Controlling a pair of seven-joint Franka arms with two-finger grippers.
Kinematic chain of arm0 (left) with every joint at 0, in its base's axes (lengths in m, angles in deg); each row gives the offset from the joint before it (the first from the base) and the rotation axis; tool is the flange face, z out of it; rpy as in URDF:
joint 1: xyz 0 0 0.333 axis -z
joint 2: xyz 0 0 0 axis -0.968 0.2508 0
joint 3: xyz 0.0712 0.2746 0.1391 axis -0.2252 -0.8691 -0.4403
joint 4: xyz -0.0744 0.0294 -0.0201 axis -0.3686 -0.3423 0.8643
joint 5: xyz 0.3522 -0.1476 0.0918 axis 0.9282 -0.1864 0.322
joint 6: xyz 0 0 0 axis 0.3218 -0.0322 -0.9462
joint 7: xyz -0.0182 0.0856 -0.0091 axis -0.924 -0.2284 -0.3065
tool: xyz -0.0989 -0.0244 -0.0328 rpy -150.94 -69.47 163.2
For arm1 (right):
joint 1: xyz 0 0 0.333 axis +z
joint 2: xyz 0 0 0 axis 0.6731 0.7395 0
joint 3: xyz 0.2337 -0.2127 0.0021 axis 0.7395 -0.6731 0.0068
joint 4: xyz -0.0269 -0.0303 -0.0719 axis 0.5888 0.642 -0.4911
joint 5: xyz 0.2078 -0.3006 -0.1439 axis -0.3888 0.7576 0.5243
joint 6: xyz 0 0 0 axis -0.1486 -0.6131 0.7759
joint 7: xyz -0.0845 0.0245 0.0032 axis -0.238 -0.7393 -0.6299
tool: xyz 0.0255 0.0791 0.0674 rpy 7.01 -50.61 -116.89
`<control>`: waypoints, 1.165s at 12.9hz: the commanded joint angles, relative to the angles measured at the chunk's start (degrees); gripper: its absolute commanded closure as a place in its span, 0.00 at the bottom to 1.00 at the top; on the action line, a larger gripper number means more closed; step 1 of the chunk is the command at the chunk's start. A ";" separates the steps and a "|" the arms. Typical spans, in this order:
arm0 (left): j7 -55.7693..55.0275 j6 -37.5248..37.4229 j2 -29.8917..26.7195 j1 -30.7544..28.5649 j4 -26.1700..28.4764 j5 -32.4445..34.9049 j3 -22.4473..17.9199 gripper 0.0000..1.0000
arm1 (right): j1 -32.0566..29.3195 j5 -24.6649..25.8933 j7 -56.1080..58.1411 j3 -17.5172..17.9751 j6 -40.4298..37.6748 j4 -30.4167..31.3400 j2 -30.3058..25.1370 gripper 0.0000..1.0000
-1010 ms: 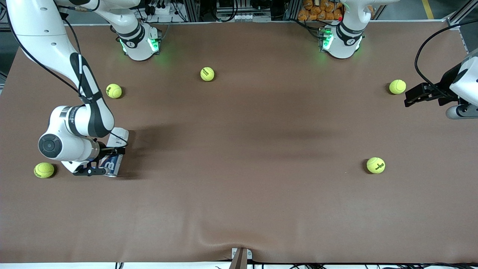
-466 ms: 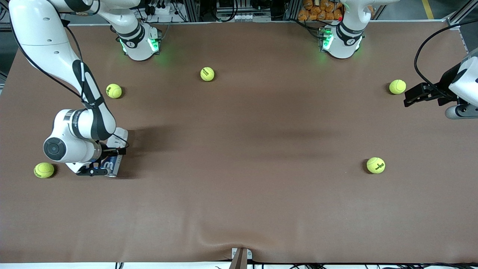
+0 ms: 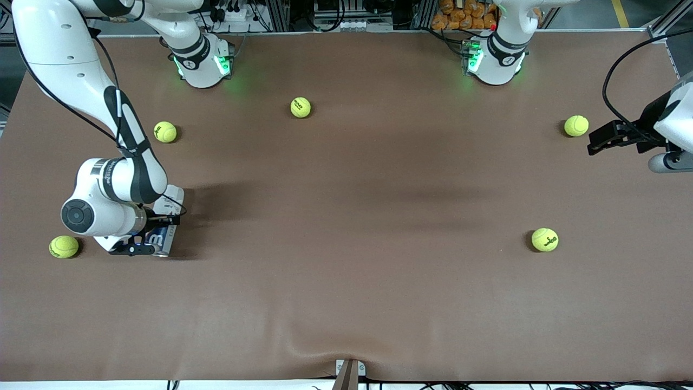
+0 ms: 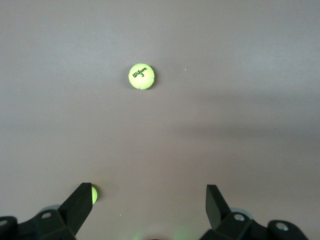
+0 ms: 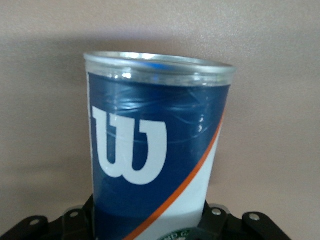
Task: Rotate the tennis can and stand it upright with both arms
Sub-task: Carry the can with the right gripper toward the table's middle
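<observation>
My right gripper (image 3: 147, 244) is clamped on the tennis can (image 3: 164, 227), which lies on its side on the brown table cover (image 3: 346, 281) toward the right arm's end of the table. From my right wrist the can (image 5: 155, 165) fills the view: navy label, white "W", an orange-red stripe running down to a white band, and a silver rim at its open end, with the black gripper body closed against it below. A tennis ball (image 3: 64, 246) sits just beside my right wrist, closer still to the table's edge at that end. Another ball (image 3: 165, 131) lies farther from the front camera than the can.

My left gripper (image 3: 601, 141) waits with its fingers (image 4: 80, 205) spread wide and holding nothing, up over the left arm's end of the table. A ball (image 3: 576, 125) lies near it, and another (image 3: 544, 239) lies nearer the front camera; my left wrist sees one marked "Wilson 3" (image 4: 141, 76).

One more ball (image 3: 300, 106) lies between the two green-lit bases (image 3: 203, 62). The cover is wrinkled at its near edge. Past the bases stand metal framing and cables.
</observation>
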 commanded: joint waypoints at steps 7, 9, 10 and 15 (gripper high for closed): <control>0.94 -0.36 -1.23 -2.99 -0.34 0.40 0.31 0.00 | 0.99 -0.63 3.31 8.16 -13.17 -18.65 -0.97 0.30; 0.94 -0.36 -1.23 -3.08 -0.25 0.40 0.31 0.00 | 1.25 -0.63 3.57 13.43 -5.73 -19.37 -0.53 0.29; 0.85 -0.36 -1.14 -3.08 -0.25 0.40 0.31 0.00 | 2.29 -0.63 4.44 15.81 -2.21 -19.37 0.34 0.29; 0.94 -0.36 -1.06 -3.08 -0.25 0.40 0.31 0.00 | 16.87 0.51 9.20 16.45 11.19 -19.63 2.73 0.18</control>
